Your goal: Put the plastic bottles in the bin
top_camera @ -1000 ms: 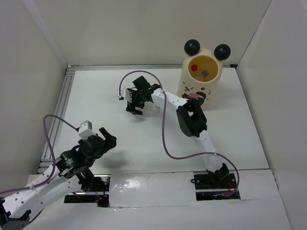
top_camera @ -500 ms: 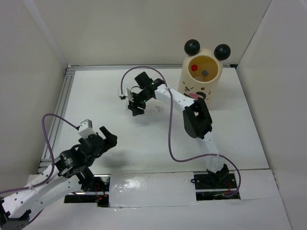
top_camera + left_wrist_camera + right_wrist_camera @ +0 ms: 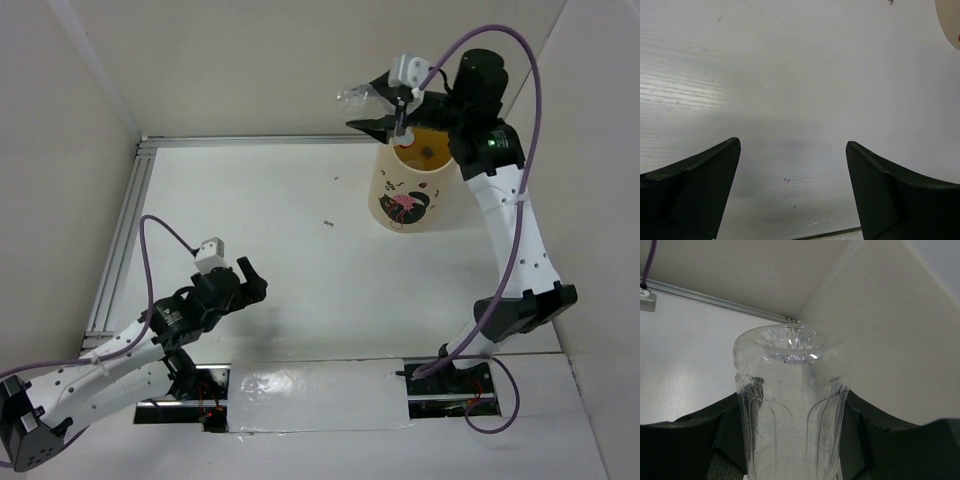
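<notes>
My right gripper (image 3: pixel 375 108) is shut on a clear unlabelled plastic bottle (image 3: pixel 352 96), held high in the air just left of the bin's back rim. The right wrist view shows the bottle (image 3: pixel 790 370) pointing away between the black fingers (image 3: pixel 690 440), its ribbed base at the far end. The bin (image 3: pixel 410 190) is a cream cylinder with a pink-and-black print; the arm hides part of its rim and mouth. Low at the near left, my left gripper (image 3: pixel 245 280) is open over bare table, and nothing lies between its jaws (image 3: pixel 792 150). No other bottles show.
An aluminium rail (image 3: pixel 125 220) runs along the table's left and back edges. White walls close in the left, back and right sides. The bin's edge (image 3: pixel 950 20) shows in the top right corner of the left wrist view. A purple cable (image 3: pixel 520 60) loops above the right arm.
The right gripper closed on the clear bottle at mid-table and swung it up and right to beside the bin's rim. The left arm edged slightly forward and right.
</notes>
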Action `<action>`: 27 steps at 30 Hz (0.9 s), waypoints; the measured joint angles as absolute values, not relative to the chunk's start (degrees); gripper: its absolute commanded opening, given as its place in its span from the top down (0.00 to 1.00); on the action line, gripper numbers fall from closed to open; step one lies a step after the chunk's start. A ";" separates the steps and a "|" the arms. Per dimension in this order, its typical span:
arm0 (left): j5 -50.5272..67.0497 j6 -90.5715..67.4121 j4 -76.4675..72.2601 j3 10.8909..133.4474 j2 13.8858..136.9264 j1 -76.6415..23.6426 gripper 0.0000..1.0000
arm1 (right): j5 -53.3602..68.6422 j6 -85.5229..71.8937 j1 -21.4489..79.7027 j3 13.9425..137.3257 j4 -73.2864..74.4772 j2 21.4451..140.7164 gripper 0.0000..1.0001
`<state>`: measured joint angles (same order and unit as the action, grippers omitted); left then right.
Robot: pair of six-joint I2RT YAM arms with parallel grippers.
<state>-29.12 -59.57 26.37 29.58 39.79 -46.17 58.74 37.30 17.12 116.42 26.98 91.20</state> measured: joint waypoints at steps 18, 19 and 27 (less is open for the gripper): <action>-26.26 -57.14 21.15 30.44 44.66 -47.09 0.01 | 73.14 44.60 -5.58 103.96 23.83 96.62 0.25; -26.24 -57.14 21.15 30.44 44.60 -47.13 0.01 | 73.43 45.82 -6.33 103.57 24.60 96.88 0.23; -25.85 -57.10 21.37 31.73 48.03 -47.18 0.01 | 76.18 50.94 -9.28 100.84 27.29 98.67 0.00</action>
